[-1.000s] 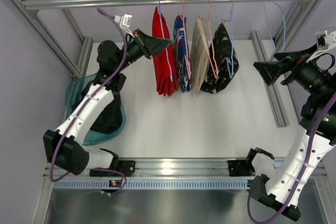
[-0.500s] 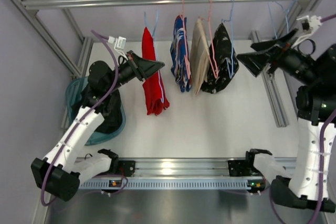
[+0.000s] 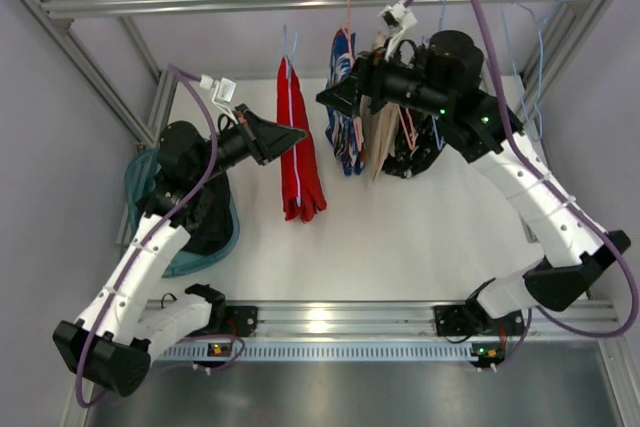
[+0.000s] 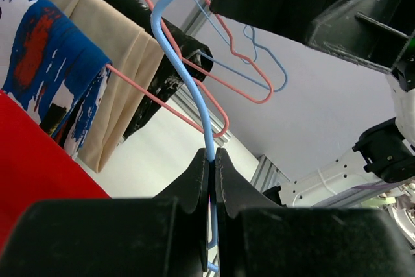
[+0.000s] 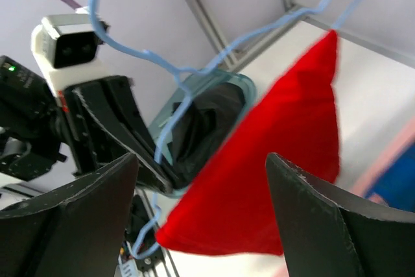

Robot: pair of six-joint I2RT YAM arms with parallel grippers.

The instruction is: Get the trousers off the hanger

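The red trousers (image 3: 298, 162) hang draped over a light-blue hanger (image 3: 290, 97) whose hook sits below the rail (image 3: 200, 2). My left gripper (image 3: 300, 134) is shut on that hanger's wire, and the left wrist view shows the blue hanger (image 4: 188, 89) pinched in the left gripper (image 4: 213, 155) with red trousers (image 4: 32, 167) at lower left. My right gripper (image 3: 322, 99) is open just right of the trousers' top. In the right wrist view the red trousers (image 5: 285, 167) fill the space ahead of the open right gripper (image 5: 201, 158). Black trousers (image 3: 208, 222) lie in the teal basket (image 3: 140, 182).
Three more garments hang on the rail: a blue-red patterned one (image 3: 343, 122), a beige one (image 3: 378, 132) and a black speckled one (image 3: 420, 152), partly behind my right arm. Empty blue hangers (image 3: 540, 42) hang at the far right. Frame posts stand at both sides.
My left gripper carried the hanger with the red trousers off the rail, leftward and down. My right arm swung from the far right to the middle, beside the trousers.
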